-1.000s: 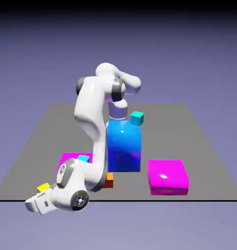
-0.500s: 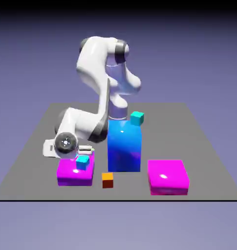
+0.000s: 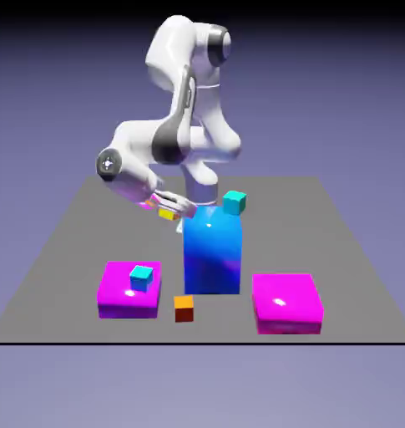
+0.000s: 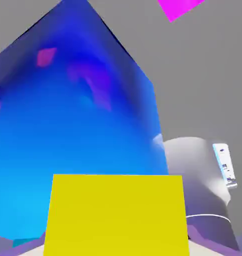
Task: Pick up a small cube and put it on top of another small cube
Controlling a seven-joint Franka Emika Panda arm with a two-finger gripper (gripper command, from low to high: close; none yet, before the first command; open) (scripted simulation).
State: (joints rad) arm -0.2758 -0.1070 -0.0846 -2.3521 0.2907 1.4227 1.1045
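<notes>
Tool state: The tool [image 4: 117,245] was pinching the yellow cube [image 3: 168,214], one finger at each side.
Yellow cube position: It was between the fingertips, off the counter [image 3: 339,267], on the exterior view's left of the blue block's [image 3: 212,259] upper part. The hand view showed its broad face filling the gap, with the blue block large beyond it.
Collision hazard: The blue block appeared near the tool's path. A low sideways sweep could have knocked the cube or a finger against it; contact could not be confirmed.
Slip hazard: A knock or a hasty swing could have turned the cube in the fingers – the tilted hand would then have set it down on an edge.
Target hazard: Orange cube [image 3: 184,309], cyan cube [image 3: 141,277] and teal cube [image 3: 234,203] were all possible supports; a wrong choice would have spoiled the stack.
Placement hazard: The supports were small. Off-centre release, or release from too high, could have tipped the yellow cube off. The cyan cube, on its magenta block [image 3: 113,292], could also have been pushed off its perch.
</notes>
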